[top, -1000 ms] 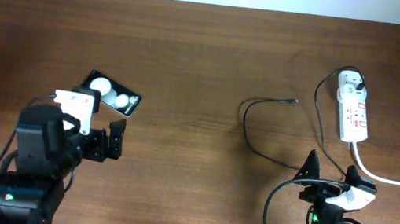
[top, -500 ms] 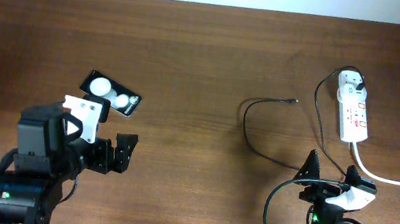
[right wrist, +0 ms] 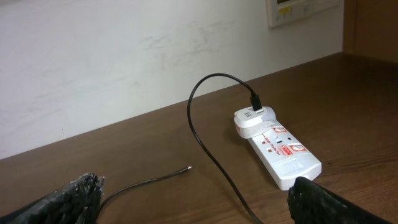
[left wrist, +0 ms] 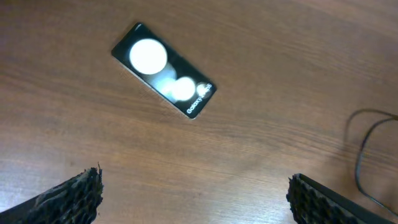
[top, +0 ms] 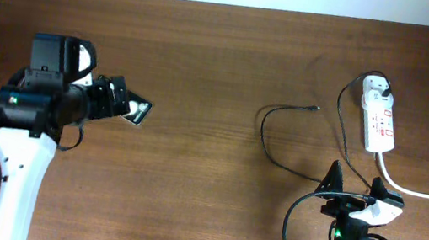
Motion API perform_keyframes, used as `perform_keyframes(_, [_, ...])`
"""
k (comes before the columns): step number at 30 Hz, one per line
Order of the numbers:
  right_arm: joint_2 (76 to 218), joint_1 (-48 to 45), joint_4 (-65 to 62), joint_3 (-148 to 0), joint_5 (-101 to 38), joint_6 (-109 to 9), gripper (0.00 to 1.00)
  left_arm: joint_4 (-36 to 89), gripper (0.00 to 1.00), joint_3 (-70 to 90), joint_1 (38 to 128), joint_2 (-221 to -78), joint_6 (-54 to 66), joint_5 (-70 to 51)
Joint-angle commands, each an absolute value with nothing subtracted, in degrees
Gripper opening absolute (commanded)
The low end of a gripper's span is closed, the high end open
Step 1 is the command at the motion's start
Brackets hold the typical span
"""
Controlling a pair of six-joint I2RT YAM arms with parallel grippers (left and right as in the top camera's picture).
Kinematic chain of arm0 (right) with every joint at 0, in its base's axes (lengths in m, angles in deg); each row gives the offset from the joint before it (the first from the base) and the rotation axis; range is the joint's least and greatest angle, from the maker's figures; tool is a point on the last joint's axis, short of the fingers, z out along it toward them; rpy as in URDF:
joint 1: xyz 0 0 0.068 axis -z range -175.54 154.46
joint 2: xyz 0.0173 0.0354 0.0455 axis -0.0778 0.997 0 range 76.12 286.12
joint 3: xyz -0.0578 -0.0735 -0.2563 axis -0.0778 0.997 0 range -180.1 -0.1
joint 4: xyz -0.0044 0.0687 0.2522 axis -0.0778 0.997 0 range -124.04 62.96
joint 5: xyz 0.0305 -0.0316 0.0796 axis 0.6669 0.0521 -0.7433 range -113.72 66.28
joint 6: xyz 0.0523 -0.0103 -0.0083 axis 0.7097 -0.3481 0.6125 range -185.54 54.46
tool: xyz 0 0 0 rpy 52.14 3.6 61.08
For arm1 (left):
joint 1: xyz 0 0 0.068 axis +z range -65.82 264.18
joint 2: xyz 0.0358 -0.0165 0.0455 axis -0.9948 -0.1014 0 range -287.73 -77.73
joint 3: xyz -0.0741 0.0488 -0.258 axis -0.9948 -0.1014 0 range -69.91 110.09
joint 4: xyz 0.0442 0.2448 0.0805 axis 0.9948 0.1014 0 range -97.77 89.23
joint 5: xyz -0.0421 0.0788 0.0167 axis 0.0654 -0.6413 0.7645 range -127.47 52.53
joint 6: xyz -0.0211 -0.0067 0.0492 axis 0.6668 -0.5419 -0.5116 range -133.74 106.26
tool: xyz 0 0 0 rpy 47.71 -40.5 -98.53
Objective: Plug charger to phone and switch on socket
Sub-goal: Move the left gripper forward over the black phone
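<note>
The phone [left wrist: 163, 69] lies flat on the wooden table, glossy black with two white glare spots; in the overhead view only its corner [top: 137, 113] shows beside my left arm. My left gripper [top: 113, 98] hovers over it, open and empty, fingers wide apart [left wrist: 194, 196]. The charger, a thin black cable [top: 264, 133], loops on the table with its connector tip [top: 315, 109] free, also in the right wrist view [right wrist: 187, 167]. Its plug sits in the end of the white socket strip [top: 378, 119] [right wrist: 280, 149]. My right gripper [top: 354, 197] is open and empty at the near right [right wrist: 194, 199].
The strip's thick white cord [top: 425, 195] runs off the right edge. A pale wall [right wrist: 124, 56] stands behind the table's far edge. Bare wood [top: 204, 187] lies between the two arms.
My left arm has swung up and away from the near left, and its gripper now hangs over the phone, covering most of it from above. The right arm has not moved.
</note>
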State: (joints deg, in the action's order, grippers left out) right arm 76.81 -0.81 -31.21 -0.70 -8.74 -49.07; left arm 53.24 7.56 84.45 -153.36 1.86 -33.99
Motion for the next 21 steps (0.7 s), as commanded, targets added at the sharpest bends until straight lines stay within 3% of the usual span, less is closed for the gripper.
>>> perform_keyframes(1, [76.4, -0.4, -30.8, -0.4, -8.9, -49.2, 0.99, 53.6, 0.99, 9.0, 84.3, -156.7, 3.9, -35.8])
perform_keyframes(9, [76.4, -0.4, -30.8, -0.4, -8.9, -49.2, 0.98, 59.0, 0.99, 16.2, 85.1, -166.2, 5.9, -39.0])
perform_keyframes(17, [76.4, -0.4, -30.8, -0.4, -8.9, -49.2, 0.99, 59.1, 0.99, 16.1, 85.1, -166.3, 6.0, -38.8])
perform_keyframes(21, [76.4, -0.4, -30.8, -0.4, -8.9, -49.2, 0.99, 58.4, 0.99, 16.1, 85.1, -166.9, 13.9, -39.4])
